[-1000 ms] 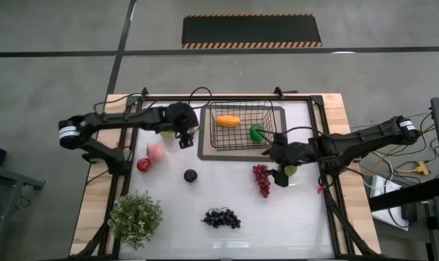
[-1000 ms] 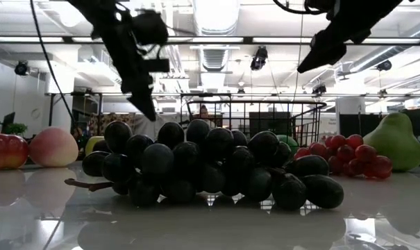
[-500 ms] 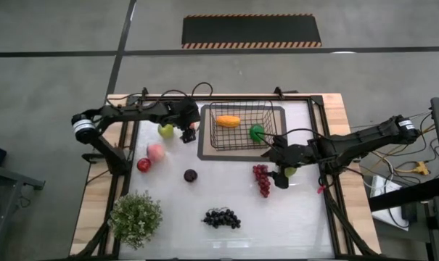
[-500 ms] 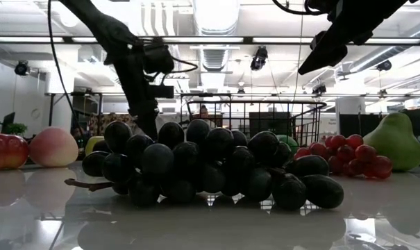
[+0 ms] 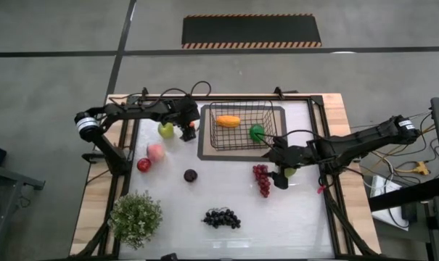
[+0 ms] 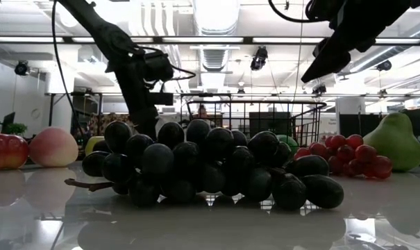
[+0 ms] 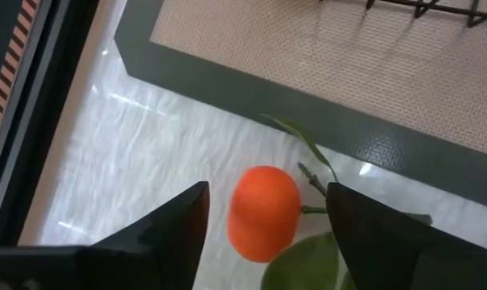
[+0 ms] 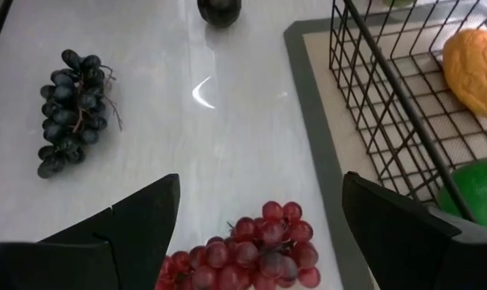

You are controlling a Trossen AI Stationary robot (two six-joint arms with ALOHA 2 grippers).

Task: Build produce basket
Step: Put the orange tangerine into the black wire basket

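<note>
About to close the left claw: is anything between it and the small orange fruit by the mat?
Nothing visible. In the left wrist view the orange fruit lies on the white table between the open fingers of the left claw, just off the mat's dark border. Only its own leaf lies beside it.

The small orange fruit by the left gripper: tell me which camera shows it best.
The left wrist view: the small orange fruit fills the gap between the open left gripper fingers, stem and leaf visible, beside the mat. The high view shows only an orange speck. The low and right wrist views miss it.
</note>
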